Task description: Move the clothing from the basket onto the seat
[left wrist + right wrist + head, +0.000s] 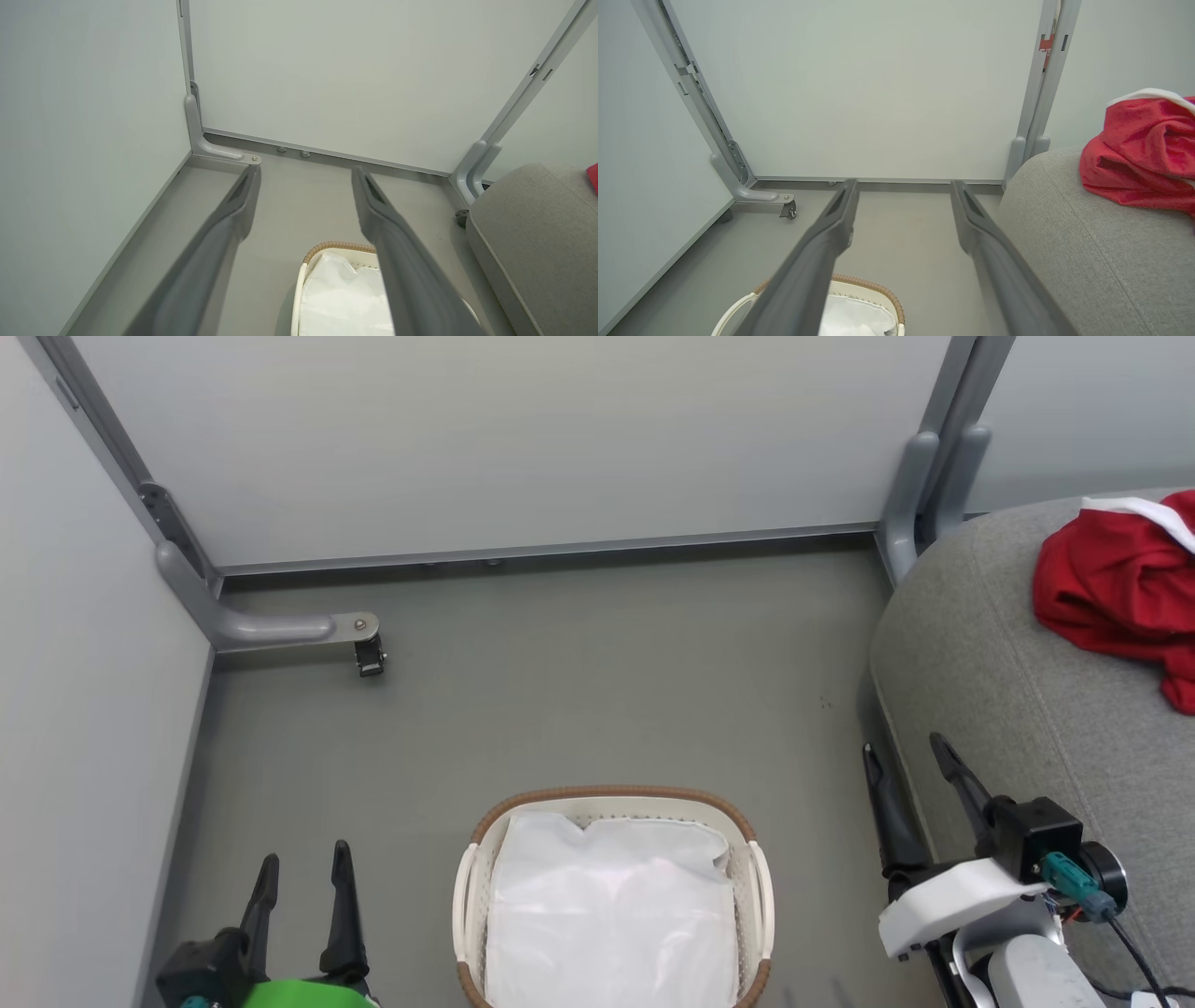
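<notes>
Clothing (1116, 588) lies bunched in a red heap with a white edge on the seat (1008, 709), up and to the right of the right end effector (904, 747), and well apart from it. The heap runs off the head view's right edge, so I cannot tell whether it is one garment or two, and it has no clear long axis. The basket (611, 795) stands on the floor between the two arms and shows nothing but its white liner (607, 915). The right end effector hangs just beside the seat's near edge, fingers apart and empty. The left end effector (306, 854) is to the left of the basket, also spread and empty. The right arm is plainly the nearer to the heap. With no red showing in the basket, the transfer is still to be done, and a reach to the heap is called for.
</notes>
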Motion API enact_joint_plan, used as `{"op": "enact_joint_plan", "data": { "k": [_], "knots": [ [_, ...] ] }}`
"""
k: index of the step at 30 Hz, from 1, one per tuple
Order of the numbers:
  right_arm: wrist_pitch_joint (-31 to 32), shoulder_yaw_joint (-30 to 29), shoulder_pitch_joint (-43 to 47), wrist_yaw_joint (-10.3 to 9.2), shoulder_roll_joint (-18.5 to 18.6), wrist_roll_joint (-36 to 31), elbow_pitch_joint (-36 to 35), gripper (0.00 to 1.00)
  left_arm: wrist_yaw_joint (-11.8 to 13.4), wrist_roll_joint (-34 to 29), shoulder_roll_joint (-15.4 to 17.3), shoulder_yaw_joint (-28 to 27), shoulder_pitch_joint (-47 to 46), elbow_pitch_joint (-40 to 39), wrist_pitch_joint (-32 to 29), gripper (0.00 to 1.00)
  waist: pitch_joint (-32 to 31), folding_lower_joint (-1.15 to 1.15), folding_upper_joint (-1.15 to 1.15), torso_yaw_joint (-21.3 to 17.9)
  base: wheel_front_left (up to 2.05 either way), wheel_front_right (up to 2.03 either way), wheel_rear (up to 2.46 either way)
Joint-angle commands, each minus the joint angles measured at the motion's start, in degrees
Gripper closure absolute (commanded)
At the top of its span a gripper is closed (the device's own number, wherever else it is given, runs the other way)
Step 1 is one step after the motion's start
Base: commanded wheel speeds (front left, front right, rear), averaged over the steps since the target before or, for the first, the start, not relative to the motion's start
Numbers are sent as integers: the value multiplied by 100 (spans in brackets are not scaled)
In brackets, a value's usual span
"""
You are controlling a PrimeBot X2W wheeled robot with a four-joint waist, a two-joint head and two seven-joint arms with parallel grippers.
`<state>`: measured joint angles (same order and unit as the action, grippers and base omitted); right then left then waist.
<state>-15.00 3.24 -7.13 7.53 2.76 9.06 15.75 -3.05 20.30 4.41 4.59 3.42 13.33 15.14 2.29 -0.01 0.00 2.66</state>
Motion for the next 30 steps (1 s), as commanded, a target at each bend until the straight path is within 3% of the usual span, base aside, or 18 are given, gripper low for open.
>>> {"op": "enact_joint_plan", "data": {
  "k": [1,30],
  "knots": [
    [-27,6,110,-8,27,27,-64,0,-38,-62,-13,-48,110,-22,0,0,-36,1,0,-30,0,0,0],
    [-28,91,249,-8,26,147,59,0,-147,-265,-143,-250,168,-140,-1,0,-79,1,0,-40,0,0,0]
  ]
}}
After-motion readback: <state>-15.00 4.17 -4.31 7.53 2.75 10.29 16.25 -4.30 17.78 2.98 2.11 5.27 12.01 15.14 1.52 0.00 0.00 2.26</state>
